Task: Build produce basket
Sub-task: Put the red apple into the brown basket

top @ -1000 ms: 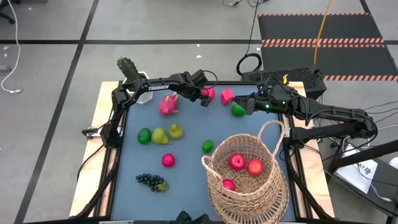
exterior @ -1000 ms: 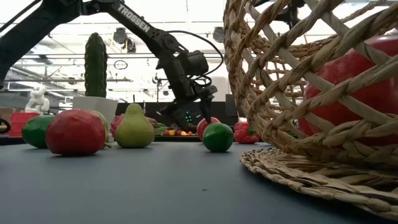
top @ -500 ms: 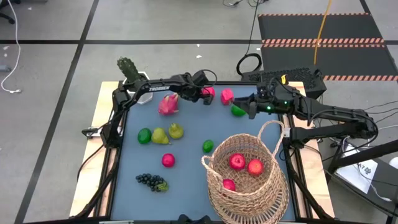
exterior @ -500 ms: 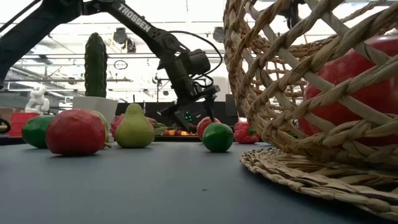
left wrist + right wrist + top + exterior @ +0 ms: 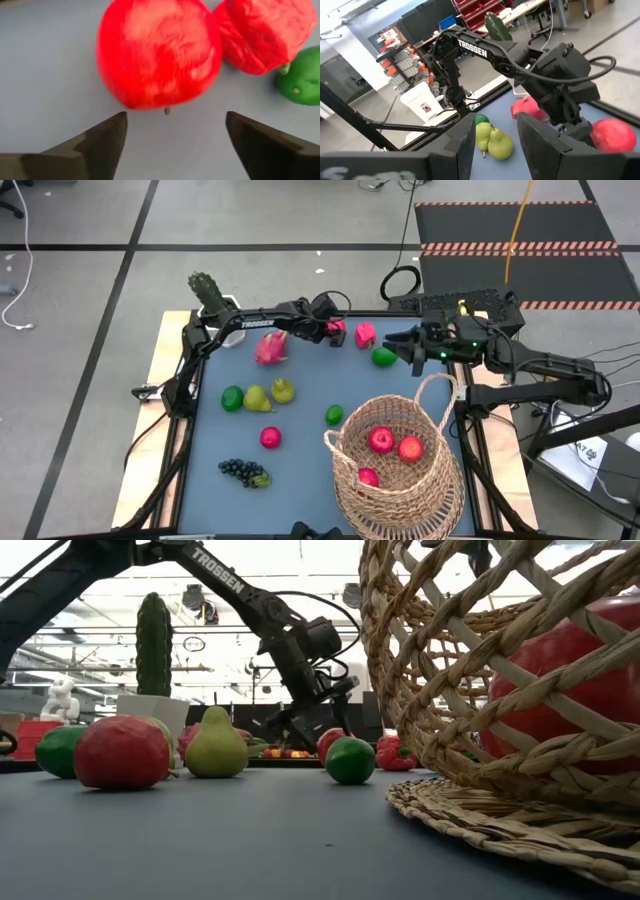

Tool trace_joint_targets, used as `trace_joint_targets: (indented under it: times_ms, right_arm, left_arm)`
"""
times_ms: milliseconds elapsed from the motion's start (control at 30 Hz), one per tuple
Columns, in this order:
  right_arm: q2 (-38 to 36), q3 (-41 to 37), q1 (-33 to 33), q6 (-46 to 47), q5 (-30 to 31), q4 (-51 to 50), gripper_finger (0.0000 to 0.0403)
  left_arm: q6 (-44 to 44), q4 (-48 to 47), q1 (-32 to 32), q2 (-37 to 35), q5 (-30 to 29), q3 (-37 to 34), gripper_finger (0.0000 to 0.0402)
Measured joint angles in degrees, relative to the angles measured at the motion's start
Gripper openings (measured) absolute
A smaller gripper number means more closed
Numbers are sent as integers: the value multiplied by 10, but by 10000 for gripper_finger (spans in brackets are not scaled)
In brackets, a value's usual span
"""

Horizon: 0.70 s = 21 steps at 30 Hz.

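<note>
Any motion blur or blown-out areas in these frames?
Left wrist view: the red apple is smeared by motion blur, its upper side glaring pale. Low view: the ceiling lights behind the left arm wash out to white, and the basket looms close and soft. High view: evenly lit, with no strong shadows.

Tan wicker basket (image 5: 400, 470) upright, three red fruits inside, well apart from left gripper (image 5: 327, 332). Red apple (image 5: 157, 50) just ahead of its open fingers; other produce scattered on table.

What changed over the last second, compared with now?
The right gripper drew back from the green fruit toward the table's right edge. The left gripper, open at the red apple, tilted slightly without gripping it. All produce and the basket stayed put.
</note>
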Motion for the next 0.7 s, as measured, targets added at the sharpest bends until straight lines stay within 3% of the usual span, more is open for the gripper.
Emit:
trace_joint_targets:
  times_ms: [100, 333, 700]
  right_arm:
    - [-10, 0, 0, -15, 0, 0, 139]
    - [-17, 0, -15, -25, -7, 0, 139]
    - [-22, 0, -27, -12, -43, -8, 139]
  left_arm:
    - [2, 3, -2, 0, -24, 0, 290]
    - [-2, 4, -7, 9, -9, 0, 216]
    - [-16, -7, -8, 16, -30, 0, 203]
